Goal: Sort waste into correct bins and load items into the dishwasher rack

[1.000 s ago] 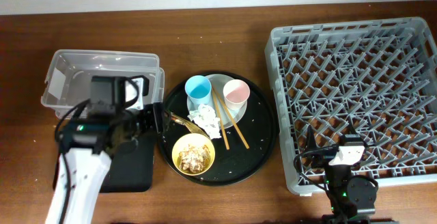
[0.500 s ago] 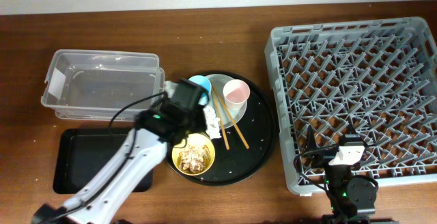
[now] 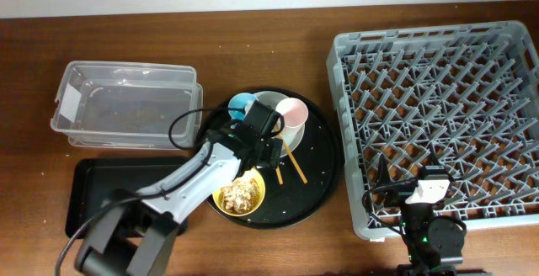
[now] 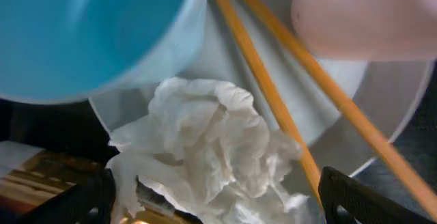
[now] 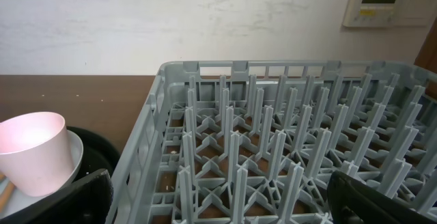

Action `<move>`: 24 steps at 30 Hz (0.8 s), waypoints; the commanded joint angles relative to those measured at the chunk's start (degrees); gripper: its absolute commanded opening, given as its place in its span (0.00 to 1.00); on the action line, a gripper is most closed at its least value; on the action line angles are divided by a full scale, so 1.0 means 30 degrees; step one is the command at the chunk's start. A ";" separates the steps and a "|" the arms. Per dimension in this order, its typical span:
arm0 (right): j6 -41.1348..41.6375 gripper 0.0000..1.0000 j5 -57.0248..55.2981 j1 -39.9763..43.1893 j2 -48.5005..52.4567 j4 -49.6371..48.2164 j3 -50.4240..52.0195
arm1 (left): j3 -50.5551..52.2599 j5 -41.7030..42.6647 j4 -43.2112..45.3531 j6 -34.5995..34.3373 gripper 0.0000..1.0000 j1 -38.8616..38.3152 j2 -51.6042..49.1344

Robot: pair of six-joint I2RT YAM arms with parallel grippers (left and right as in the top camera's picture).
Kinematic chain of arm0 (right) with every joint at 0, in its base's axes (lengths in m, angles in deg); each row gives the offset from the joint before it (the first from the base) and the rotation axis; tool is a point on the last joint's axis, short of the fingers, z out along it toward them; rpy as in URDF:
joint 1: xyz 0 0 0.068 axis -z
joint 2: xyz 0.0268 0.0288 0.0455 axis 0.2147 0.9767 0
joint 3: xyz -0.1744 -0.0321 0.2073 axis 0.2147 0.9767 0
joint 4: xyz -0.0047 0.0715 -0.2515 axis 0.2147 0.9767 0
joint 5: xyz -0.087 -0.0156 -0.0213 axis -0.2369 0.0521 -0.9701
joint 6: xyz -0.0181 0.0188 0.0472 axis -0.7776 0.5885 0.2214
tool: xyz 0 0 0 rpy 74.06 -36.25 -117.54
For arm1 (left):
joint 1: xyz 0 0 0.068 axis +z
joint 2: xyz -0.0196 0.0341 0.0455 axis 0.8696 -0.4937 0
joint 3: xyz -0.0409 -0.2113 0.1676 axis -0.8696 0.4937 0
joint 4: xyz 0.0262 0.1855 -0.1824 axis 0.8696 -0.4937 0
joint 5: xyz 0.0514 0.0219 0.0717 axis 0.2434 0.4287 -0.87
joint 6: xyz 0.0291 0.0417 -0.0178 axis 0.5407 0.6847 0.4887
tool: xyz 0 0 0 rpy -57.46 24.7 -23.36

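Note:
In the left wrist view the crumpled white tissue (image 4: 205,149) lies on the edge of the pale plate (image 4: 334,101). It sits between the light-blue cup (image 4: 89,33) and the wooden chopsticks (image 4: 273,80), with the pink cup (image 4: 369,16) beyond. My left gripper (image 4: 218,207) is open, with a finger on each side of the tissue. A bit of the brown-and-gold wrapper (image 4: 37,183) shows at lower left. Overhead, the left gripper (image 3: 263,145) hides the tissue. The yellow bowl (image 3: 240,196) holds the food scraps. My right gripper (image 5: 218,203) is open and empty at the front edge of the grey rack (image 5: 273,149).
The cups, plate, bowl and chopsticks (image 3: 293,165) sit on a large round black tray (image 3: 324,175). The clear tub (image 3: 126,103) stands at far left, with the shallow black tray (image 3: 105,196) in front of it. The rack (image 3: 438,112) fills the right side.
My left arm has swung right, from above the clear tub and black tray to the round tray, and now hangs over the tissue. The right arm has not moved.

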 commanded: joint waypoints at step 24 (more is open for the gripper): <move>0.0102 0.98 -0.0306 0.0080 -0.0124 0.0066 0.0138 | -0.0976 -0.4575 -0.2375 -0.0189 0.00 0.2302 0.8684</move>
